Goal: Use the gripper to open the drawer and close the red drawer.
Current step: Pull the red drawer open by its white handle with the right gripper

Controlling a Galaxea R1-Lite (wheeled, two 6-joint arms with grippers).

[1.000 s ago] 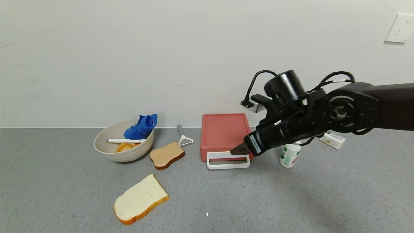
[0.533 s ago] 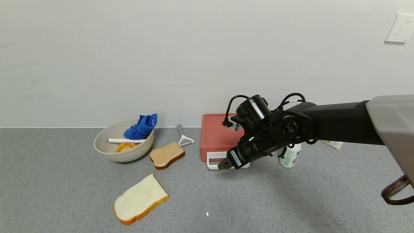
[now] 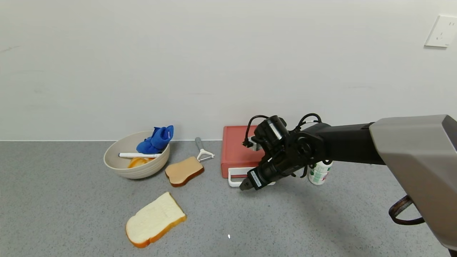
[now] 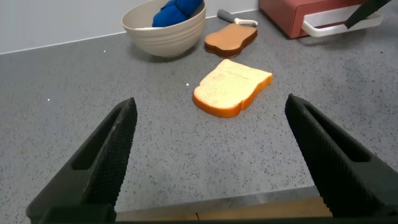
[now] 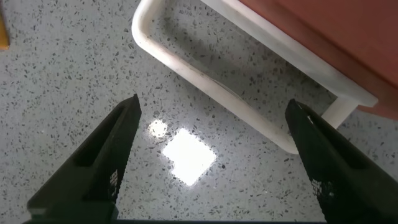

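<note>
The coral-red drawer (image 3: 240,148) stands against the wall, its tray pushed in. Its white loop handle (image 3: 234,177) sticks out from its front, above the counter. My right gripper (image 3: 246,185) points down at the counter just in front of the handle's front bar, low over the surface. In the right wrist view the gripper (image 5: 211,155) is open and empty, with the handle (image 5: 205,74) and the red drawer front (image 5: 336,31) just beyond its fingertips. My left gripper (image 4: 211,155) is open and empty, parked over the counter's near edge, far from the drawer (image 4: 292,12).
A beige bowl (image 3: 117,171) with a blue cloth (image 3: 156,140) stands left of the drawer. A peeler (image 3: 202,150), a brown toast slice (image 3: 184,171) and a white bread slice (image 3: 155,219) lie between. A white bottle (image 3: 319,173) stands right of the drawer, behind my right arm.
My right arm has dropped and moved left and toward me, from over the handle's right end to just in front of the handle. The drawer has not moved.
</note>
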